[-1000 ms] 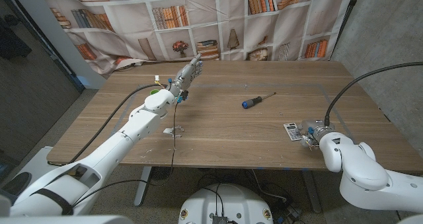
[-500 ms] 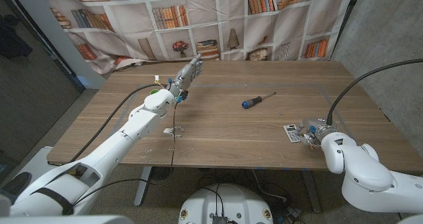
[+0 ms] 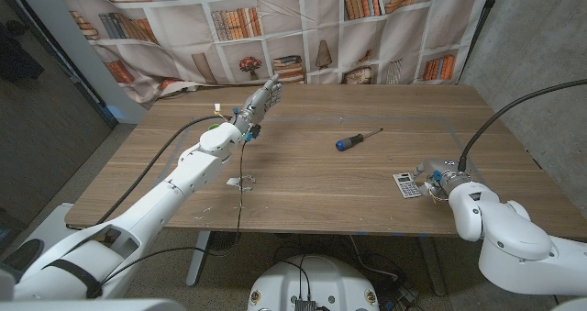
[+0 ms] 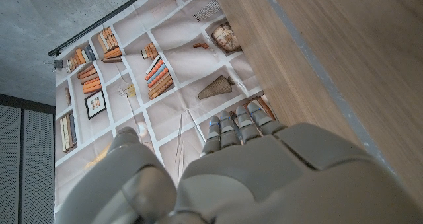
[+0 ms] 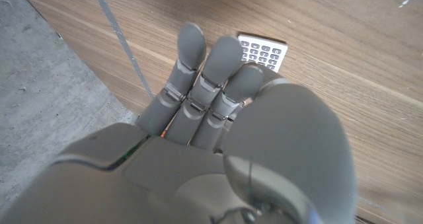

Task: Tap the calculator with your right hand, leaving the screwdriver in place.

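In the upper left of the head view we saw the left hand (image 3: pixel 261 101) raised near the tabletop's (image 3: pixel 303 178) far edge, fingers straight and close together, holding nothing; the left wrist view showed the same hand (image 4: pixel 264 164) against a printed bookshelf backdrop (image 3: pixel 303 27). Near the frame's centre lay the screwdriver (image 3: pixel 357 139), blue handle toward lower left, well apart from both hands. At lower right sat the calculator (image 3: pixel 405 183), close to the tabletop's near edge. Just beside it on its right we found the right hand (image 3: pixel 433 177), empty. In the right wrist view its fingers (image 5: pixel 198 78) were curled in toward the thumb, side by side, next to the calculator (image 5: pixel 264 51); we could not tell whether they touched it.
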